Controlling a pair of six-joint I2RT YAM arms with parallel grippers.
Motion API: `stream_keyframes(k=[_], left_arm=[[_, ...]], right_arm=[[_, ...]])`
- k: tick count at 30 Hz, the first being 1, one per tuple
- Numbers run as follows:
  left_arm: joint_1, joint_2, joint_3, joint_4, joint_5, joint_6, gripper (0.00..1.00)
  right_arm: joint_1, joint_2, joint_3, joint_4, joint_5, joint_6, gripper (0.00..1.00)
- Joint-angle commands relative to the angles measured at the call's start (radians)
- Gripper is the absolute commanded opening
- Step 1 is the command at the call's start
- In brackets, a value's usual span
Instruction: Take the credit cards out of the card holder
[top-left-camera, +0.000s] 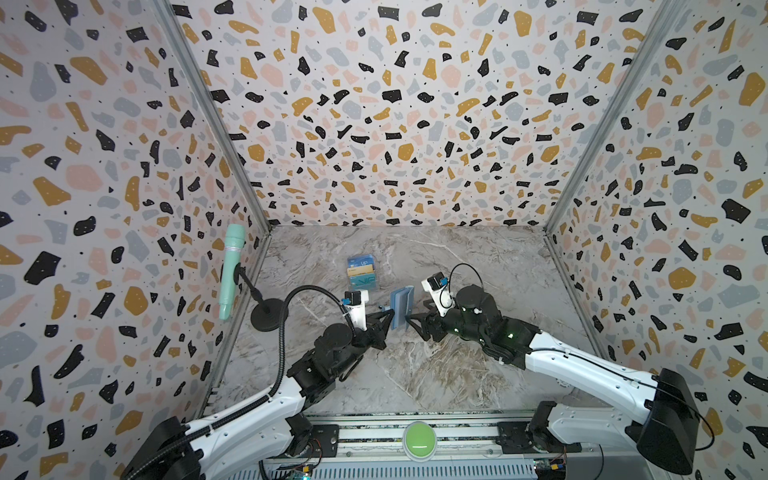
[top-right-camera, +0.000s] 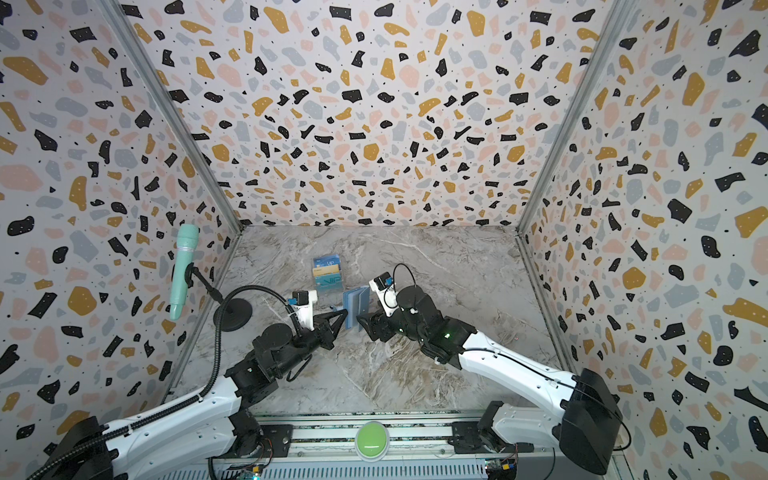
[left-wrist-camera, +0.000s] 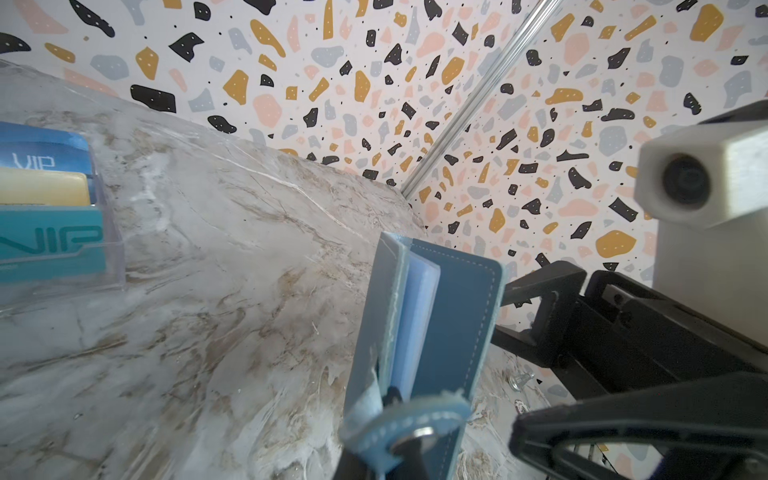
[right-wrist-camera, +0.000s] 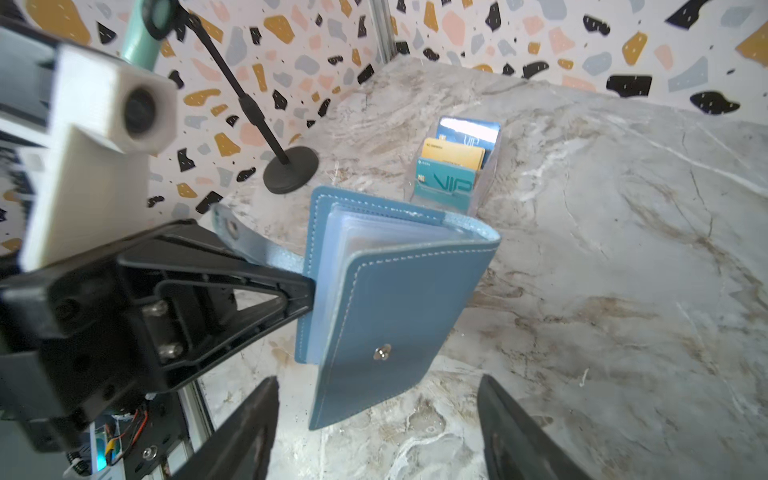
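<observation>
The card holder (top-left-camera: 402, 305) (top-right-camera: 356, 306) is a slate-blue bifold wallet, held on edge above the marble table, partly open like a book. My left gripper (top-left-camera: 386, 311) (left-wrist-camera: 395, 419) is shut on its back cover beside the snap tab (right-wrist-camera: 249, 245). My right gripper (top-left-camera: 415, 312) (right-wrist-camera: 376, 386) stands open just right of it. The front cover's lower corner (right-wrist-camera: 332, 407) hangs between the fingers, touching neither. Pale clear sleeves (right-wrist-camera: 374, 232) show inside; whether they hold cards I cannot tell. Blue (right-wrist-camera: 467, 131), gold (right-wrist-camera: 453, 156) and teal (right-wrist-camera: 446, 183) credit cards stand in a clear tiered rack (right-wrist-camera: 492, 162) behind the wallet.
A mint-green microphone (top-left-camera: 232, 270) on a black stand with a round base (top-left-camera: 266, 313) stands at the table's left edge. A green button (top-left-camera: 419, 440) sits on the front rail. Terrazzo-patterned walls close in the back and both sides.
</observation>
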Motion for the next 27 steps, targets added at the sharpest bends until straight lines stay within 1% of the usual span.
stream_keyframes(k=[1,4,6,9,13,15,19,23,27], left_arm=[[0.006,0.000,0.033,0.043,-0.013,0.022,0.00],[0.006,0.010,0.036,0.047,-0.006,0.026,0.00],[0.005,0.010,0.036,0.050,0.003,0.027,0.00],[0.005,0.002,0.035,0.054,0.014,0.027,0.00],[0.006,-0.019,0.027,0.050,0.015,0.028,0.00],[0.005,-0.030,0.024,0.053,0.017,0.028,0.00],[0.005,-0.044,0.021,0.056,0.028,0.023,0.00],[0.007,-0.049,0.016,0.071,0.066,0.026,0.00],[0.007,-0.046,0.022,0.082,0.121,0.034,0.00]], right_arm=[[0.005,0.011,0.042,0.022,0.022,0.033,0.77],[0.005,0.034,0.044,0.032,0.032,0.057,0.78],[0.005,0.048,0.041,0.034,0.061,0.069,0.74],[0.002,0.049,0.031,0.042,0.065,0.075,0.62],[-0.015,0.030,0.016,0.049,0.035,0.083,0.48],[-0.037,0.016,0.001,0.055,0.000,0.093,0.40],[-0.111,-0.026,-0.053,0.088,-0.105,0.119,0.24],[-0.172,-0.063,-0.092,0.112,-0.229,0.121,0.14],[-0.215,-0.079,-0.106,0.112,-0.315,0.118,0.04]])
